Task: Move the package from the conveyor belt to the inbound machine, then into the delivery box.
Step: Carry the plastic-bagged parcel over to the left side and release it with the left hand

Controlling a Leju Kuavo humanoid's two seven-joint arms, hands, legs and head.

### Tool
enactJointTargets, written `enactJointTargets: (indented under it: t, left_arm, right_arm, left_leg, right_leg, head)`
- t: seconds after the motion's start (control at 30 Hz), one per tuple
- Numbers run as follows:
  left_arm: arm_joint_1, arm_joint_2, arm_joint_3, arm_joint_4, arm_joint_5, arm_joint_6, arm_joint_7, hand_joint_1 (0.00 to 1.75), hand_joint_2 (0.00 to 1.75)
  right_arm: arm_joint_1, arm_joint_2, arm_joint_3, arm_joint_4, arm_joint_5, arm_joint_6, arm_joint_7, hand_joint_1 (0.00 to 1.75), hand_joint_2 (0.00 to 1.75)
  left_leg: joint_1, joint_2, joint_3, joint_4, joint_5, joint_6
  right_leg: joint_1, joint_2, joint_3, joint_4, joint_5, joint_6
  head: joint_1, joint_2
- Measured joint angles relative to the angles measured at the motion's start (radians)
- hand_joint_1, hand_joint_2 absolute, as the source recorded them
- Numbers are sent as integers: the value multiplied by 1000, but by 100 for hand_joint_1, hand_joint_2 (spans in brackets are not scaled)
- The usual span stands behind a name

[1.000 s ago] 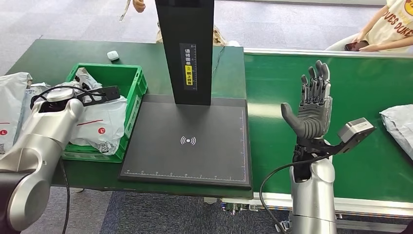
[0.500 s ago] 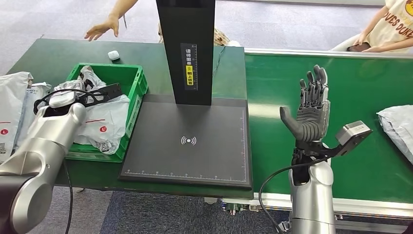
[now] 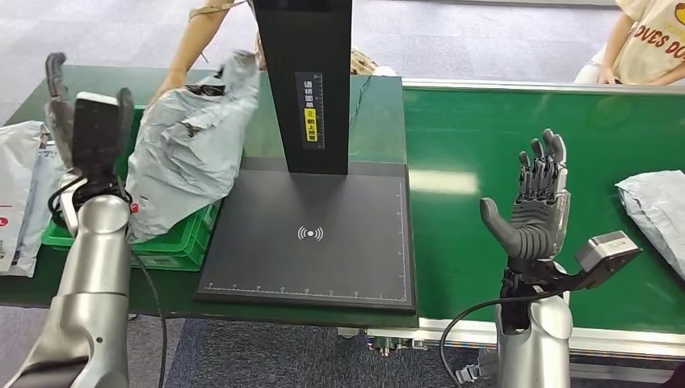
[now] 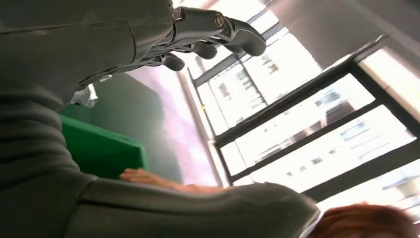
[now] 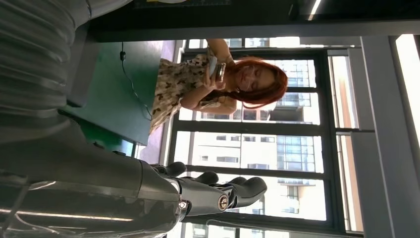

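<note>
Lying at three o'clock on the conveyor belt, the grey package was judged soft, light and slippery, best gripped mid-body. Right hand and left hand were raised, fingers spread, nothing held.

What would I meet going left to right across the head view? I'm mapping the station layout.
White bags on table → left hand → grey package → black scanner post → right hand → package on belt.

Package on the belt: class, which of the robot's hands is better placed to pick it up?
Right. The right hand hangs open over the belt, nearest the package; the left hand is raised far across, by the bin.
</note>
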Motion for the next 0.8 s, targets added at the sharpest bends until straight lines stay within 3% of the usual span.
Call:
enactJointTargets:
  t: [0.13, 0.3, 0.47, 0.53, 0.67, 0.73, 0.8]
  left_arm:
    - [127, -36, 8, -225, 101, 0, -101, 0, 0]
    - [218, -71, 7, -372, 172, -63, -156, 0, 0]
    - [287, -92, -21, -429, 320, -267, -192, 0, 0]
    - [320, -100, -42, -445, 411, -389, -212, 0, 0]
    - [391, -106, -117, -491, 624, -749, -231, 0, 175]
    - [419, -107, -177, -504, 661, -872, -217, 0, 175]
    - [441, -108, -235, -506, 674, -930, -206, 0, 175]
  right_arm:
    - [2, 0, -5, -17, 1, 1, 8, 0, 175]
    - [5, 0, -7, -27, 3, 1, 11, 0, 175]
    - [5, 0, -7, -30, 10, 1, 13, 0, 175]
    - [5, 0, -6, -30, 12, 4, 13, 0, 175]
    - [-9, -2, -2, -22, 15, 16, 13, 0, 175]
    - [-24, -2, 2, -14, 16, 17, 14, 0, 175]
    - [-36, -2, 5, -6, 16, 17, 14, 0, 175]
  left_leg:
    - [0, 0, 0, 0, 0, 0]
    - [0, 0, 0, 0, 0, 0]
    - [0, 0, 0, 0, 0, 0]
    - [0, 0, 0, 0, 0, 0]
    - [0, -1, 0, 0, 0, 1]
    - [0, -1, 0, 0, -1, 1]
    - [0, -1, 0, 0, -1, 1]
  right_leg:
    - [0, -1, 0, 0, -1, 0]
    - [0, -1, 1, 0, 0, 0]
    - [0, -1, 1, 0, 0, 0]
    - [0, -1, 1, 0, 0, 0]
    - [0, -1, 1, 0, -1, 1]
    - [-1, -1, 1, 0, -1, 1]
    - [-1, -1, 1, 0, -1, 1]
  head:
    - [0, 0]
    - [0, 0]
    - [0, 0]
    - [0, 0]
    - [0, 0]
    - [0, 0]
    - [0, 0]
